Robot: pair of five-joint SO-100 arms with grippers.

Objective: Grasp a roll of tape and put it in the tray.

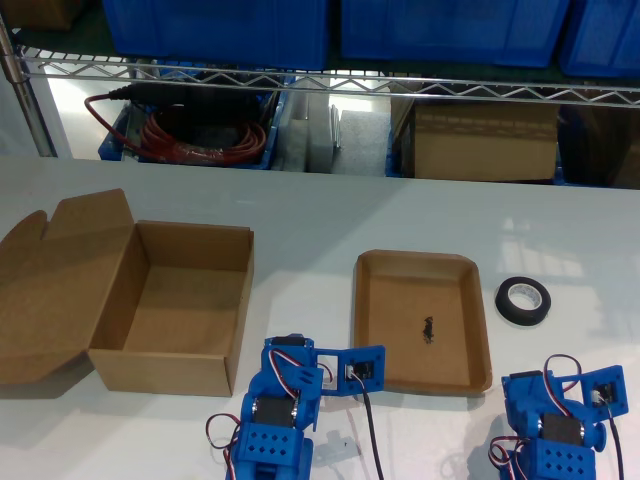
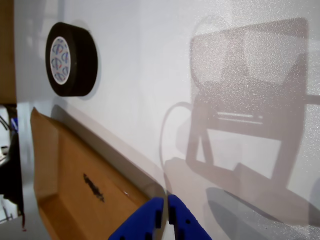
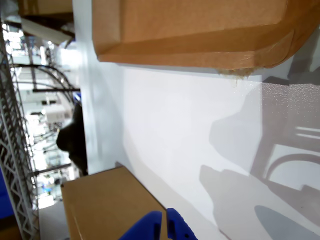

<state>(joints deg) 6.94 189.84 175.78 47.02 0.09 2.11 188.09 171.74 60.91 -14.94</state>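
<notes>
Black roll of tape (image 1: 523, 300) beside cardboard tray (image 1: 372, 330), apart

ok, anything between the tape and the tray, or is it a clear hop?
Nothing visible. The roll of tape lies on bare table just off the tray, at the exterior view's right. Only the tray's low rim lies between.

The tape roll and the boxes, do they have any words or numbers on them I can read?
No words can be read anywhere.
Roll of tape: round blue and red logos on its whitish core, too blurred to read.
Tray: a small dark mark, not letters.
Cardboard box: no print showing.
</notes>
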